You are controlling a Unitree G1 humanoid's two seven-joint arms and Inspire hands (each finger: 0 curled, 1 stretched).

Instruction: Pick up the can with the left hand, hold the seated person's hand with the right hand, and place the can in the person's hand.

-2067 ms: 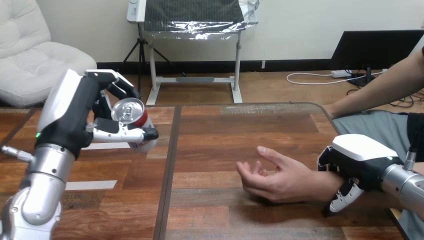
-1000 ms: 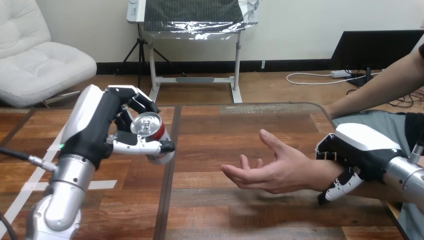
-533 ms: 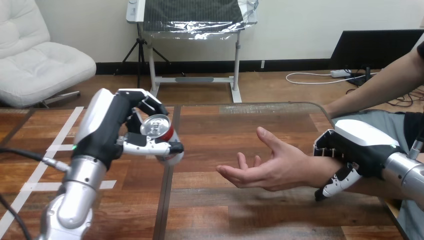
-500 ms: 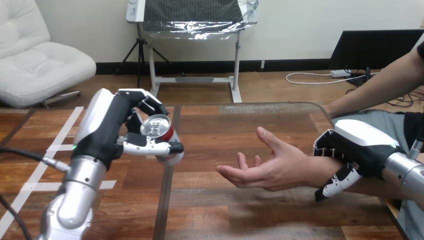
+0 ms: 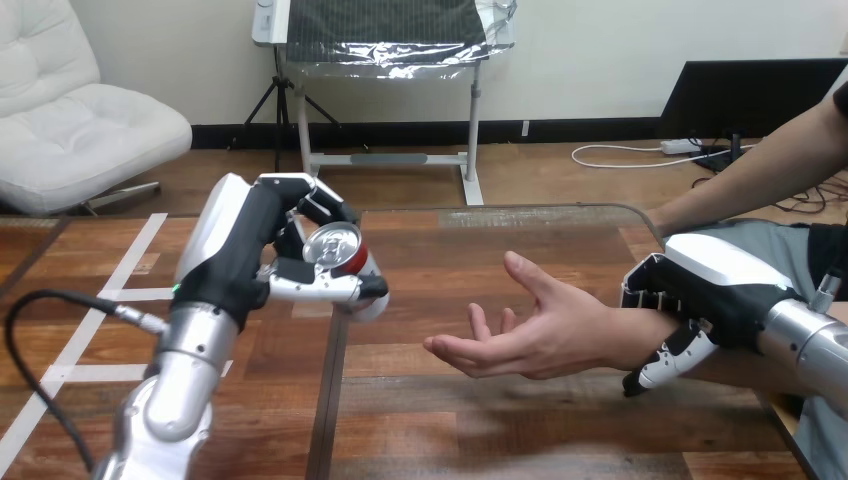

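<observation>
My left hand (image 5: 250, 255) is raised above the table left of centre, fingers and thumb curled round a red and white can (image 5: 342, 258) whose silver top faces up. The person's hand (image 5: 520, 330) reaches in from the right, palm up and open, held above the table to the right of the can and apart from it. My right hand (image 5: 705, 290) sits over the person's wrist, its fingers and thumb curled round it.
The wooden table (image 5: 450, 270) has a dark seam (image 5: 335, 380) running front to back under the can. White tape lines (image 5: 90, 325) mark its left part. The person's forearm (image 5: 760, 175) comes in from the right.
My left hand has carried the can rightward, closer to the person's open palm. The person's hand, with my right hand on the wrist, has shifted slightly left and up.
</observation>
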